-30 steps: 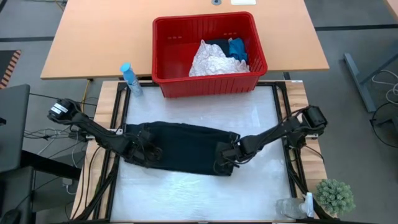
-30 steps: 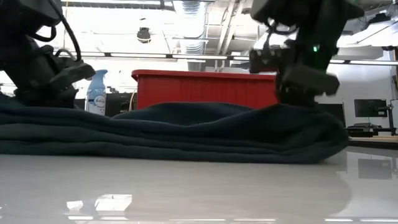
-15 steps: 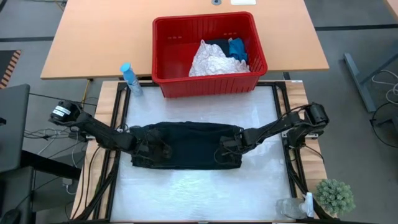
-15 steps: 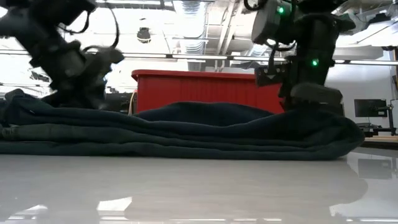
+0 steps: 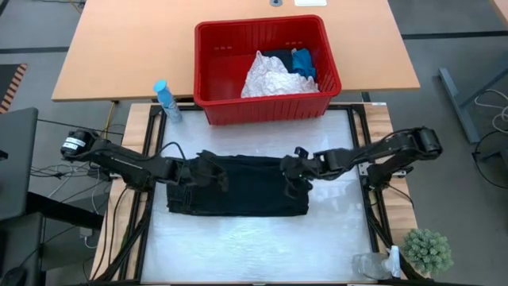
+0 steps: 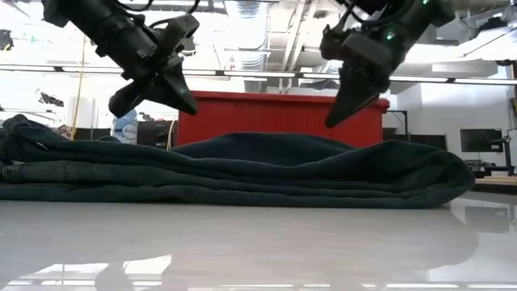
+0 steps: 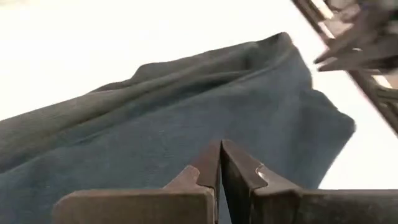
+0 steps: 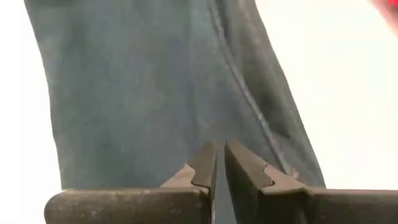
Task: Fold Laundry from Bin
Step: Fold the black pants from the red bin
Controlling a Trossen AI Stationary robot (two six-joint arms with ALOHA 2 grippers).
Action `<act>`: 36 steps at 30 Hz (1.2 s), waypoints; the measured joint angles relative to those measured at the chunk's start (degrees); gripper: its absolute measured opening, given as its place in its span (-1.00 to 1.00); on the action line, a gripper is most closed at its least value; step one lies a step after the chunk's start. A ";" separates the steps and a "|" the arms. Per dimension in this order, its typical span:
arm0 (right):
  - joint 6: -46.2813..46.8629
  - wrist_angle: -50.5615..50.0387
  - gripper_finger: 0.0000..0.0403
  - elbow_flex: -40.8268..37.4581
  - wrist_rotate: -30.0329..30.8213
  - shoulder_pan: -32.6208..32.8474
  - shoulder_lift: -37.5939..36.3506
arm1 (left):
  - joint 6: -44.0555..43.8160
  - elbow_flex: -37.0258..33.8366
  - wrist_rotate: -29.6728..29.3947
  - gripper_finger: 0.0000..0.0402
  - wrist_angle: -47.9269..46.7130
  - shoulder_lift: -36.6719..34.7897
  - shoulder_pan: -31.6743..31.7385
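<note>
A large black garment point(image 5: 238, 191) lies folded in several layers on the white table top, long side left to right; it also shows in the low view point(image 6: 242, 174). My left gripper point(image 5: 216, 176) hangs shut above the garment's left part, its tips point(image 6: 190, 105) clear of the cloth. My right gripper point(image 5: 290, 176) hangs slightly open above the right part, tips point(image 6: 333, 121) also clear. Both wrist views look down past the fingers point(image 7: 219, 152) point(image 8: 219, 152) at the dark cloth point(image 7: 155, 112) point(image 8: 143, 81). The red bin point(image 5: 262, 109) stands at the far edge, holding a white crinkled item point(image 5: 268, 77) and a small blue one point(image 5: 303, 62).
A blue spray bottle point(image 5: 167, 101) stands left of the bin. A small green plant point(image 5: 427, 250) and a clear bottle point(image 5: 373, 264) sit at the near right corner. Bare white table shows in front of the garment and between it and the bin.
Both grippers have slid over the garment toward the far edge, then risen clear of it, tipping more toward level. The garment stays flat; its near left corner has drawn in, so its outline is squarer than a second ago.
</note>
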 joint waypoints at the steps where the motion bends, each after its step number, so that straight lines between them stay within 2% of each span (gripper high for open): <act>1: 0.00 0.85 -0.71 -0.31 -0.01 -0.27 0.26 | 0.56 0.00 0.61 -0.99 0.73 0.00 0.08; 6: -1.47 4.63 -0.71 -2.02 -0.51 -1.31 4.35 | 3.18 0.02 3.55 -0.99 0.62 0.50 0.04; 10: -2.62 7.56 -0.71 -2.37 -0.52 -3.26 8.34 | 3.54 0.00 3.55 -0.99 -3.08 2.65 0.04; 13: -3.28 10.09 -0.71 -2.37 -2.55 -4.36 10.44 | 3.21 0.02 0.47 -0.99 -7.85 5.34 0.05; 18: -3.45 11.72 -0.71 -2.37 -4.61 -5.06 11.32 | -3.06 0.02 -5.25 -0.99 -16.78 11.10 0.91; 22: -4.37 10.58 -0.71 -2.37 -4.62 -5.09 11.32 | -7.17 0.04 -4.57 -0.99 -19.64 14.39 1.31; 30: -0.61 8.89 -0.71 -2.32 -4.62 -8.83 11.32 | -5.46 3.00 -1.17 -0.99 -23.30 13.09 1.11; 36: 6.12 9.58 -0.71 -2.33 -5.06 -12.36 11.31 | -2.04 8.67 -4.91 -0.99 -31.91 9.86 1.11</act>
